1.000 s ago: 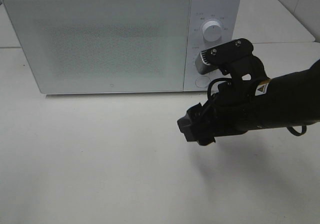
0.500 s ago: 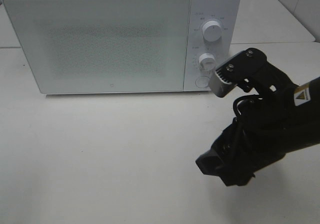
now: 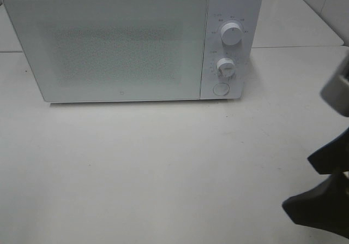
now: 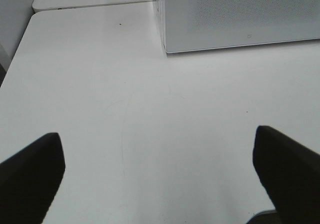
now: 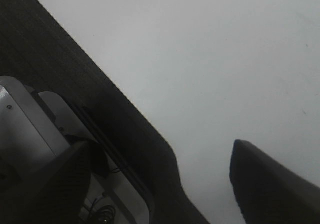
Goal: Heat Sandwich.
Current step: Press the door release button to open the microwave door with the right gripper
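1. The right gripper [image 3: 305, 184] is pulling away from the microwave [image 3: 120, 47]. A second ago it was up against the lower dial [image 3: 225, 66]; now it is sitting at the near right edge of the high view, well apart from the control panel.
2. Its jaws are standing apart with nothing between them.
3. The left gripper [image 4: 157, 174] is hovering over the bare table [image 3: 136, 167] near the microwave's left corner, jaws spread wide and empty.
4. The sandwich is not showing in any view. The door [image 3: 109, 45] is shut, so it is probably inside, but the frosted panel is hiding that.
5. The step in hand looks like clearing off after setting the dial and letting the heating run.
6. To do it well, the right arm should be retreating along a path clear of both dials and the round button [image 3: 220, 88], so the setting stays put.
7. Both arms should be waiting clear of the door's swing.
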You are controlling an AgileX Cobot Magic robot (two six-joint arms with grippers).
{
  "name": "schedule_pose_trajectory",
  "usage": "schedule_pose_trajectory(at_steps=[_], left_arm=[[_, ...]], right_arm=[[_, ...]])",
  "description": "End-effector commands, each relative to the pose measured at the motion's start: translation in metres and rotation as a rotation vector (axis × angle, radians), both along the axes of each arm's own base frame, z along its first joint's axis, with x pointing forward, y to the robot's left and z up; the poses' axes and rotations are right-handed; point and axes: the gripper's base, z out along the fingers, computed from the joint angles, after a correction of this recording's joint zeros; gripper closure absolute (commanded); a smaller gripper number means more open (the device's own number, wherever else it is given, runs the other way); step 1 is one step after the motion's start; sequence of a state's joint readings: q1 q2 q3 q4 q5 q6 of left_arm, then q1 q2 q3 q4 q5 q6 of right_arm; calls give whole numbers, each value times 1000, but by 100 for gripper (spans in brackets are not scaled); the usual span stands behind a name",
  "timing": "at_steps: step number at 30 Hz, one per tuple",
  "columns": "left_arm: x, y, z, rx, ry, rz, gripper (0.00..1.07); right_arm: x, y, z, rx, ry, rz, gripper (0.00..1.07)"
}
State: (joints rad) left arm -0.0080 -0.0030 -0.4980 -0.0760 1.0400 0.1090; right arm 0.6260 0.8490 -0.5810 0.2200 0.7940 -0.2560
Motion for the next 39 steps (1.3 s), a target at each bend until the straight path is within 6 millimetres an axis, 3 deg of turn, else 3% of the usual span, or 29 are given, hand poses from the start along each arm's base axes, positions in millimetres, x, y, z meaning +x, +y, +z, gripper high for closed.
schedule_pose_trajectory(at_steps=[1, 6, 17, 27, 33, 39], left_arm=[[-4, -1, -1, -13, -25, -4, 9], [-4, -1, -1, -13, -25, -4, 9], [-4, -1, -1, -13, -25, -4, 9], [-4, -1, -1, -13, -25, -4, 9], [-4, -1, -1, -13, -25, -4, 9], [-4, -1, -1, -13, -25, -4, 9]], right_arm=[[-17, -15, 12, 12, -49, -21, 32], [-44, -43, 25, 35, -135, -101, 32], [-75, -81, 33, 80, -311, -399, 32], [-97, -91, 35, 139, -431, -605, 32], [-102, -93, 14, 133, -443, -702, 32], [-112, -93, 14, 151, -504, -753, 32]])
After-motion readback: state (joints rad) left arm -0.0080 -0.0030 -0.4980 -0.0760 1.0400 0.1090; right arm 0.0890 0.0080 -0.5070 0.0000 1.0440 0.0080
